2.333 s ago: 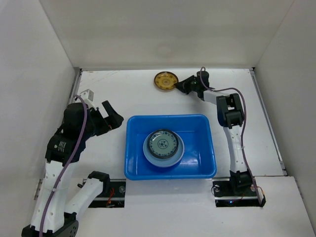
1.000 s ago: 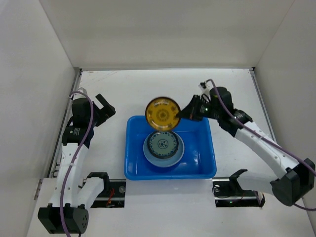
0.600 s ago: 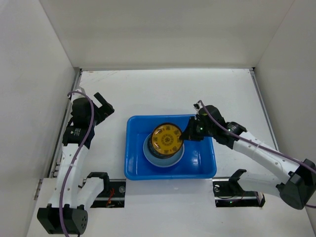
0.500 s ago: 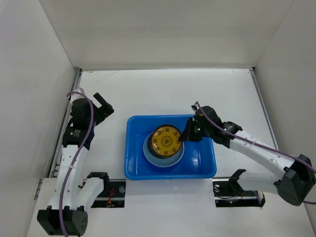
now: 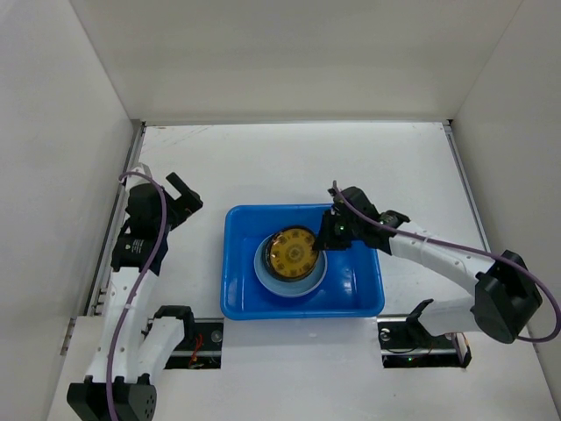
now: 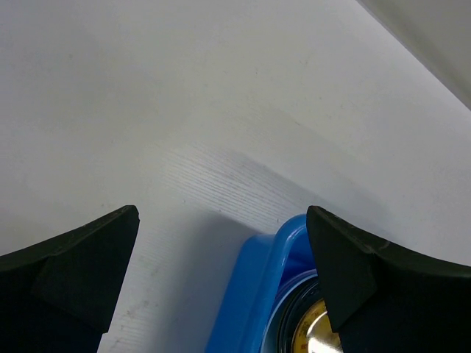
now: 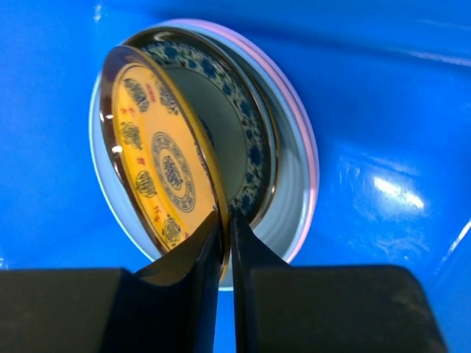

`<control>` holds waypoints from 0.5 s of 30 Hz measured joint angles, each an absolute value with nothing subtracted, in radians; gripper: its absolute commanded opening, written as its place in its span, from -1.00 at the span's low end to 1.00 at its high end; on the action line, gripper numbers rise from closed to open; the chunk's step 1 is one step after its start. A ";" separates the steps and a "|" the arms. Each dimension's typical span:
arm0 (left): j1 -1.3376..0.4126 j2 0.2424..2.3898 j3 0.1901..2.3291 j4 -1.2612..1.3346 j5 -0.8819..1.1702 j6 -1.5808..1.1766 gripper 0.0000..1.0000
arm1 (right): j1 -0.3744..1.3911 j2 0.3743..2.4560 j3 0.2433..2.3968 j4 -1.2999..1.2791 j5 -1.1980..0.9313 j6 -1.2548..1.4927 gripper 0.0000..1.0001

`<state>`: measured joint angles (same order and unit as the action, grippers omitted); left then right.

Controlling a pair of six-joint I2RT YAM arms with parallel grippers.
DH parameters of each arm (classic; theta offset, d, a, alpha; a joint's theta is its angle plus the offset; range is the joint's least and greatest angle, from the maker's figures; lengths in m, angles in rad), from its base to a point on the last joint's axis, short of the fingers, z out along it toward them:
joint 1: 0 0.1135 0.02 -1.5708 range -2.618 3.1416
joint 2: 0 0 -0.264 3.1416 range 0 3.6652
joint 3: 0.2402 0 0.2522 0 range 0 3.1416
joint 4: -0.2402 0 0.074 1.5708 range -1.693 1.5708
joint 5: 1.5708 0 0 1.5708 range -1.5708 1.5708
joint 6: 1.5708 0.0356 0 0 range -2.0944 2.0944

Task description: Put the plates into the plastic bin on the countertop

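Observation:
The bright blue plastic bin (image 5: 368,285) sits on the white countertop (image 5: 263,162) in front of the arms. Inside it is a stack of plates (image 5: 316,276), with a teal-and-white patterned plate (image 7: 250,140) near the top. My right gripper (image 5: 326,235) is shut on the rim of an amber-yellow patterned plate (image 5: 292,253), holding it tilted just above the stack; the wrist view shows the yellow plate (image 7: 158,154) pinched between the fingers (image 7: 254,279). My left gripper (image 5: 184,200) is open and empty, left of the bin, over the countertop. The bin's corner (image 6: 283,265) shows between its fingers.
White walls (image 5: 53,132) bound the countertop on the left, back and right. The bin's rim (image 5: 230,263) stands above the counter between the two arms.
My right gripper carried the yellow plate from the far counter to the bin and held it just above the stack. The left arm drew back to the left and stayed open.

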<state>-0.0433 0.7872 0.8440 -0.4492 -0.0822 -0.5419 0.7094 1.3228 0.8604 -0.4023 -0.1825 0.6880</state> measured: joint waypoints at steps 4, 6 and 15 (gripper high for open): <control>-0.038 0.785 0.830 -0.450 -0.082 -0.544 1.00 | 0.714 1.329 0.876 -0.396 -0.182 0.673 -0.38; -0.037 0.785 0.824 -0.453 -0.082 -0.546 1.00 | 0.717 1.336 0.885 -0.397 -0.183 0.665 -0.18; -0.030 0.784 0.820 -0.449 -0.085 -0.555 1.00 | 0.736 1.349 0.929 -0.451 -0.170 0.599 0.60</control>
